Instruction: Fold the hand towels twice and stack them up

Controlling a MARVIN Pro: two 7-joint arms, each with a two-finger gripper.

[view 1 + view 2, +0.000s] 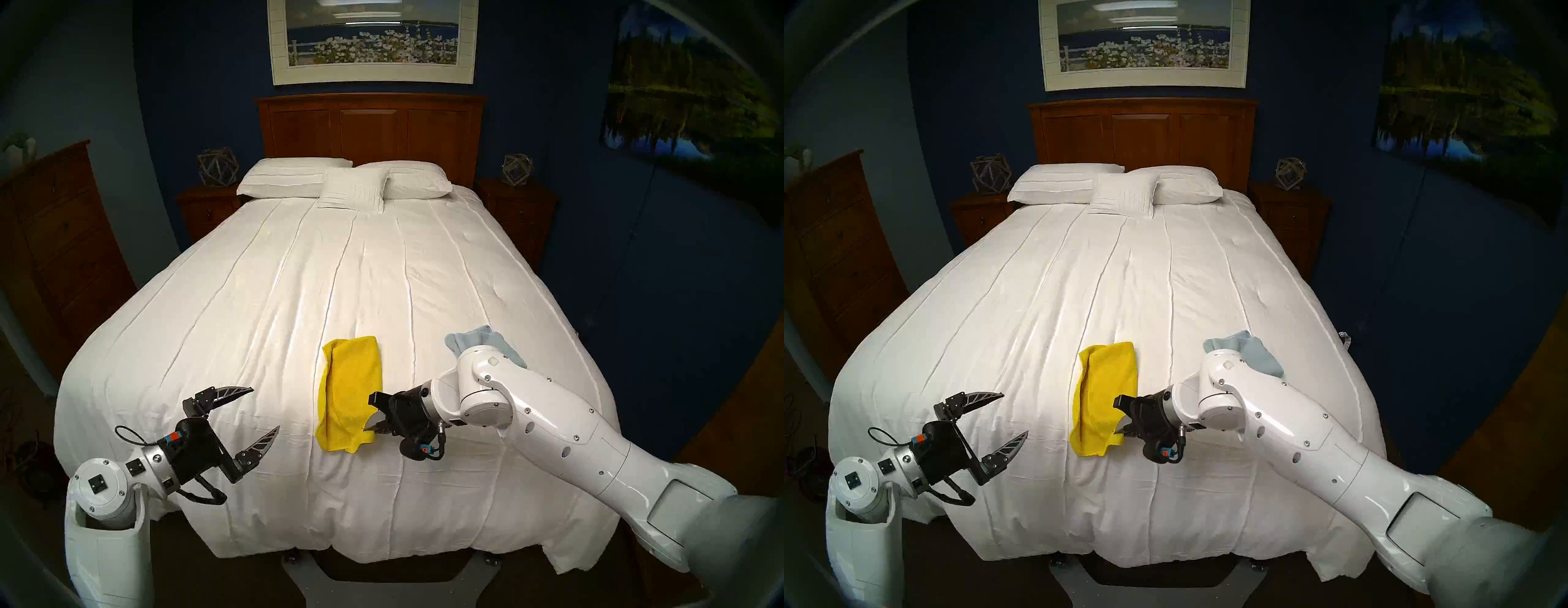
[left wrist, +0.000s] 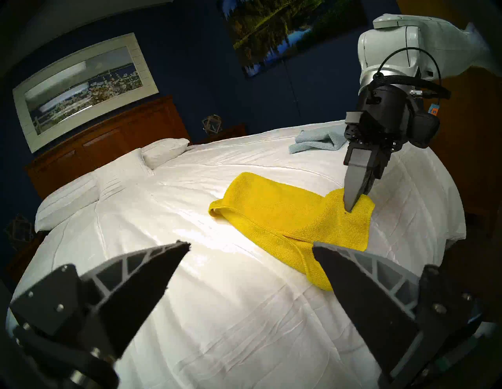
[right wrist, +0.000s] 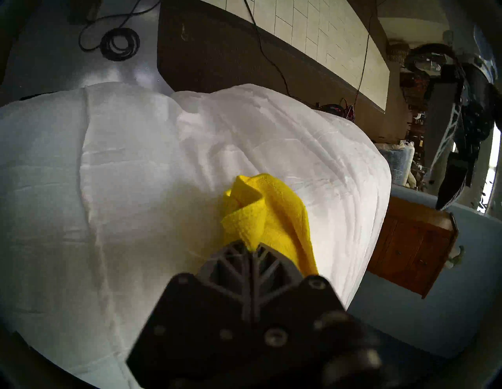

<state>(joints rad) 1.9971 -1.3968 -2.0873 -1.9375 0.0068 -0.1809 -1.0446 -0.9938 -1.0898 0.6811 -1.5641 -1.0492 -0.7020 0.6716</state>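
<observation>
The yellow hand towel (image 1: 350,390) lies folded lengthwise as a long strip near the foot of the white bedspread (image 1: 254,305); it also shows in the other views (image 1: 1108,390) (image 2: 282,217) (image 3: 274,206). My right gripper (image 1: 370,426) (image 1: 1121,429) (image 2: 350,206) is shut on the strip's near right corner, lifting it a little (image 3: 251,245). The grey-blue hand towel (image 1: 488,339) (image 1: 1255,352) (image 2: 316,140) lies crumpled at the bed's right, partly hidden behind my right arm. My left gripper (image 1: 263,409) (image 1: 1015,418) (image 2: 251,247) is open and empty, left of the yellow towel.
White pillows (image 1: 339,180) lie against the wooden headboard (image 1: 369,127). Nightstands (image 1: 515,208) flank the bed and a dresser (image 1: 55,237) stands at the left. The bed's foot edge (image 1: 382,547) is just below my grippers.
</observation>
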